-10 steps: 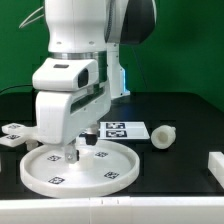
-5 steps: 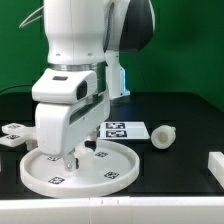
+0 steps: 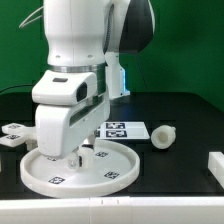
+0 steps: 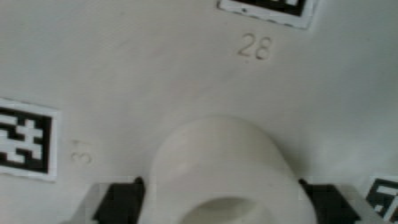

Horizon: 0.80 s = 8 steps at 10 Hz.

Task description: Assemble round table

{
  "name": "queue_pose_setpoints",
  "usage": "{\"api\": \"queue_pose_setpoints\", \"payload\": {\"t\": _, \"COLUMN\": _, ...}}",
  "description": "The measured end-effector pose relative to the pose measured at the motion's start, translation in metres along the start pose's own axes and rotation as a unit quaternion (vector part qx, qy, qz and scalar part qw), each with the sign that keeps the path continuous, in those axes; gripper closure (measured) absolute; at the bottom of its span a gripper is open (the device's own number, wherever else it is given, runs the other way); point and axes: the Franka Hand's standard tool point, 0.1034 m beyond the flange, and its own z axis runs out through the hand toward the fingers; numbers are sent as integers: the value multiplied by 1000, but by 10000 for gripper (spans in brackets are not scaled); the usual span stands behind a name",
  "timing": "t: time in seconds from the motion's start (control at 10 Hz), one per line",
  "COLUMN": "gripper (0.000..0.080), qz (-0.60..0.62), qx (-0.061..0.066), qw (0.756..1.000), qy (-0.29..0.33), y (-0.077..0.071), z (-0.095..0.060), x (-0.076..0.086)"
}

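The large rimmed round disc (image 3: 110,170) lies flat at the front of the black table. My gripper (image 3: 73,158) is down on its middle. In the wrist view the disc's white face (image 4: 160,90) carries tags and the number 28. My gripper (image 4: 221,205) has its two black fingers tight against either side of a raised white hub (image 4: 222,160) on the disc. The short thick cylinder leg (image 3: 161,135) lies on its side toward the exterior view's right. The tagged base piece (image 3: 14,134) lies at the exterior view's left, partly cut off.
The marker board (image 3: 125,129) lies flat behind the disc. A white block (image 3: 214,165) stands at the exterior view's right edge. A green wall closes the back.
My gripper has closed on the disc's hub since a second ago. In the last half second the arm has hardly moved. The disc, leg and base have stayed put.
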Motion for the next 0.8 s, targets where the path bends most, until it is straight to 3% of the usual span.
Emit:
{"api": "queue_pose_setpoints", "payload": {"t": 0.6, "gripper": 395, "qz": 1, "qx": 0, "qw": 1000, "qy": 0, "y": 0, "z": 0, "x": 2}}
{"api": "queue_pose_setpoints", "payload": {"t": 0.8, "gripper": 394, "qz": 5, "qx": -4, "qw": 1000, "qy": 6, "y": 2, "z": 0, "x": 31}}
